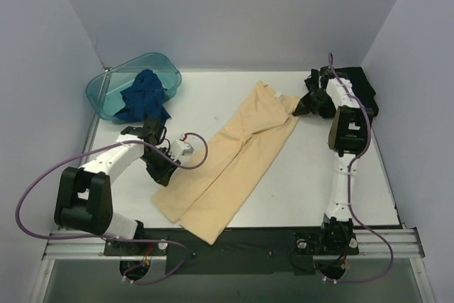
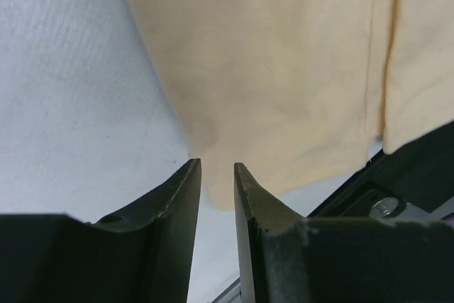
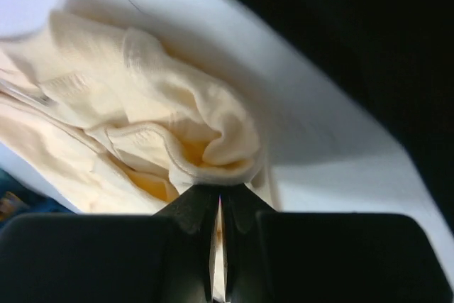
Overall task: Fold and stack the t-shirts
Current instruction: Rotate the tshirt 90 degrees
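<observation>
The pale yellow-tan trousers lie diagonally mid-frame, their upper-right edge bunched in the clamped right gripper [image 3: 218, 193], the left gripper [image 2: 216, 168] narrowly parted at their lower-left edge, and the black shirt [image 1: 365, 83] partly hidden behind the right arm [image 1: 347, 129].

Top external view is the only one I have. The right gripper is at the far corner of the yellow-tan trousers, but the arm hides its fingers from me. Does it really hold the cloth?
Observer: Yes. In the right wrist view, the right gripper is shut on a bunched, hemmed edge of the yellow-tan trousers.
Operator: Thank you. And the left gripper, at the trousers' side edge, does it grip too?
Observer: It does not look so. In the left wrist view, the left gripper has its jaws a little apart. The trousers' edge shows through the gap, over the white table, but I cannot see it being pinched.
</observation>
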`<state>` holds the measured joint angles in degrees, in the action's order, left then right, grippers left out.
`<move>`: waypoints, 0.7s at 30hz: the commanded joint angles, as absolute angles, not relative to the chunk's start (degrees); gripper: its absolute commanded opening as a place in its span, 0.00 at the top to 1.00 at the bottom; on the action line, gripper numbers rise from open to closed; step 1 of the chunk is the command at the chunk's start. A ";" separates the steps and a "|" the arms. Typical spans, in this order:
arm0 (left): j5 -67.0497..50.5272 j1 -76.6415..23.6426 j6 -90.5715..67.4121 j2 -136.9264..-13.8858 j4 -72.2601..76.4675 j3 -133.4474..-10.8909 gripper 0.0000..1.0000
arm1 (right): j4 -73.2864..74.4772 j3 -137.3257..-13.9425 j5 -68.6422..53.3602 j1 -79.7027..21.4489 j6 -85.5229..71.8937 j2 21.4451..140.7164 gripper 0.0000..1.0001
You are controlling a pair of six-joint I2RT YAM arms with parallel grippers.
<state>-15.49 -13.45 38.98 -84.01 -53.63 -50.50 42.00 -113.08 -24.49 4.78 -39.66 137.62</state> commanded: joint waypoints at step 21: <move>-15.55 -38.03 32.25 -88.06 -41.58 -46.59 0.63 | 15.54 -124.32 -24.01 -2.63 -33.93 122.39 0.59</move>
<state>-15.73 -30.94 31.73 -86.80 -46.94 -47.97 14.59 -129.93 -25.82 -0.93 -43.44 143.00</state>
